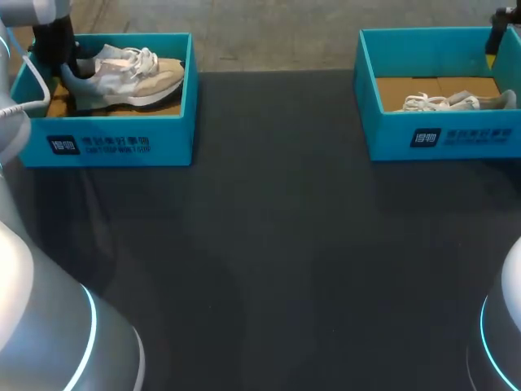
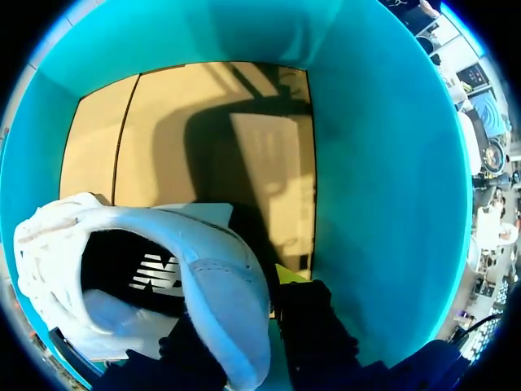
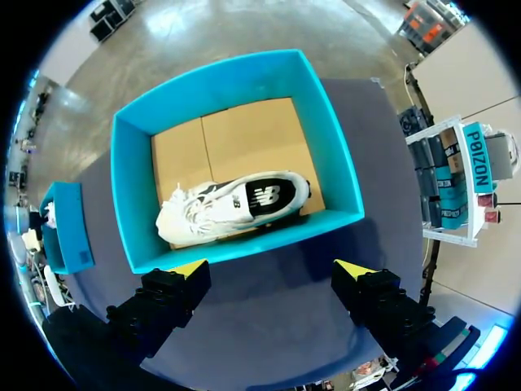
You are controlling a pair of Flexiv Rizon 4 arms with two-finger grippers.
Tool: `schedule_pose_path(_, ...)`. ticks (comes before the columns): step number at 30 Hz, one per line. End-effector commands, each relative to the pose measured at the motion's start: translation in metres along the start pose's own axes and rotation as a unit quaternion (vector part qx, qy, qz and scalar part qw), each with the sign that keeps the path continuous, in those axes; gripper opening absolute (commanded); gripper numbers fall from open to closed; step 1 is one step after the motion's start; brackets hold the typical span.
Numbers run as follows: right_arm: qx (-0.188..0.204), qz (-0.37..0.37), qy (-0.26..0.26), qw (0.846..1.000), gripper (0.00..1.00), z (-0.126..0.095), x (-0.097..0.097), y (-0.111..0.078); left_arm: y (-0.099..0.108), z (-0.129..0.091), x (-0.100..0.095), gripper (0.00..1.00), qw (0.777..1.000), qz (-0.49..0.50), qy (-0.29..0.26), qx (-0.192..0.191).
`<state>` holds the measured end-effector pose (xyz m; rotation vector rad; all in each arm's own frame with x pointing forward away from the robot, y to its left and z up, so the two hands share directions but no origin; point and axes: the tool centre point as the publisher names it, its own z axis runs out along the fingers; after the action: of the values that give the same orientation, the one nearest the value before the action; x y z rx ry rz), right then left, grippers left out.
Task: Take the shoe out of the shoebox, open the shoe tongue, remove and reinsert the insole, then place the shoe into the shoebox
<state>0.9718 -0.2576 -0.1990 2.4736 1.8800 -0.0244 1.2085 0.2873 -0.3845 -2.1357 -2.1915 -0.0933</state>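
Observation:
A grey-and-beige shoe (image 1: 130, 77) lies in the left teal shoebox (image 1: 106, 142), toe pointing right. My left gripper (image 1: 61, 69) is down at its heel. In the left wrist view the white heel collar (image 2: 220, 293) stands between the fingers, one inside the shoe and one outside, with a yellow fingertip (image 2: 289, 273) showing against the box wall (image 2: 383, 204). The gripper (image 2: 244, 318) is shut on the heel. My right gripper (image 1: 495, 41) hangs open, high over the right box, with nothing between its fingers (image 3: 273, 269).
A second teal shoebox (image 1: 444, 134) at the far right holds a white shoe (image 1: 456, 102) standing on its sole, also seen from above (image 3: 236, 204). Dark tabletop (image 1: 269, 244) stretches between and in front of both boxes.

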Motion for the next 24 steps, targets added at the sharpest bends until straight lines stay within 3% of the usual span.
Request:
schedule_pose_path(1, -0.001, 0.0, 0.0, 1.0, 1.0, 0.0, 0.0, -0.001, 0.006, -0.008, 0.007, 0.0, 1.0, -0.001, -0.006, 0.023)
schedule_pose_path(10, -0.001, 0.0, 0.0, 1.0, 1.0, 0.0, 0.0, -0.001, 0.001, -0.025, 0.015, 0.0, 1.0, -0.013, -0.024, 0.009)
schedule_pose_path(24, -0.001, 0.0, 0.0, 1.0, 1.0, 0.0, 0.0, -0.001, -0.02, -0.074, 0.005, 0.0, 0.998, -0.024, -0.048, -0.03)
